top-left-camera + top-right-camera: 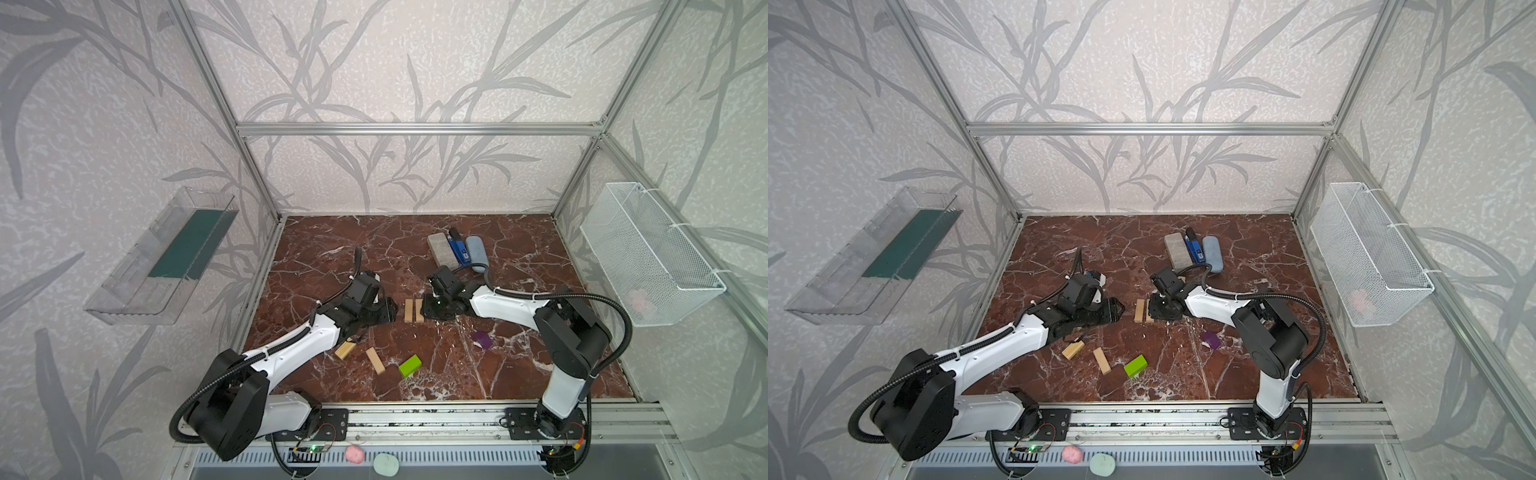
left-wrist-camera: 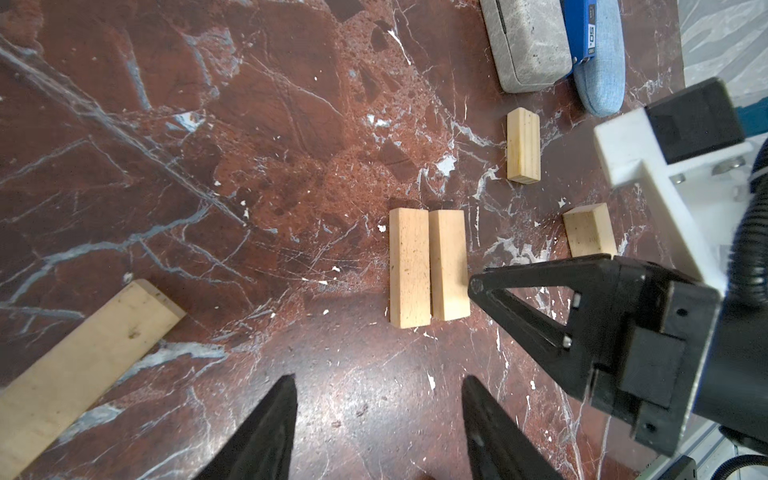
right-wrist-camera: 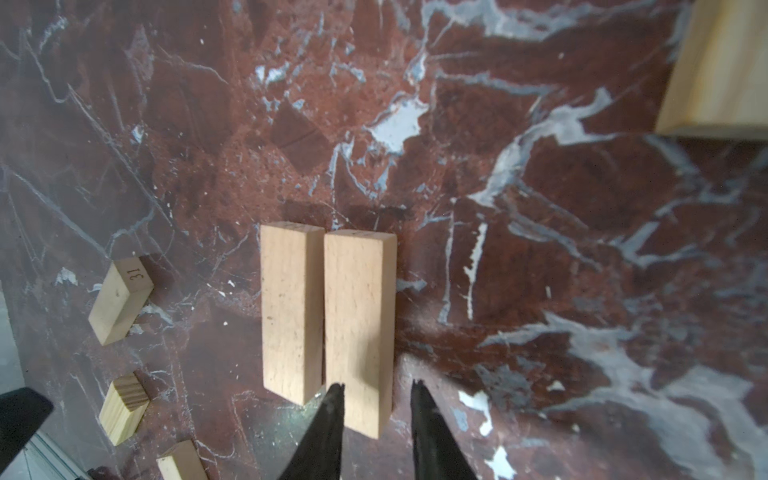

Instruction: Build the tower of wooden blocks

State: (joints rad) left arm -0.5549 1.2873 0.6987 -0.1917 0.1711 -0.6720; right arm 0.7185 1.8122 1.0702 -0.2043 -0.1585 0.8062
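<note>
The right gripper (image 3: 377,386) straddles the near end of one wood plank (image 3: 359,324), jaws narrow (whether they truly pinch it I cannot tell). Its twin plank (image 3: 291,311) lies close alongside, both flat on the marble table (image 3: 540,249). The left gripper (image 2: 378,380), spread and empty, faces them. Only the top views show the lime-green block (image 1: 410,365) and purple block (image 1: 483,339), loose nearer the arm bases.

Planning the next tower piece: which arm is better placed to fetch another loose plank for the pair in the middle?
Probably left. The left pincer is open and empty, with a loose plank close beside it; the right pincer is busy straddling a plank of the pair.
</note>
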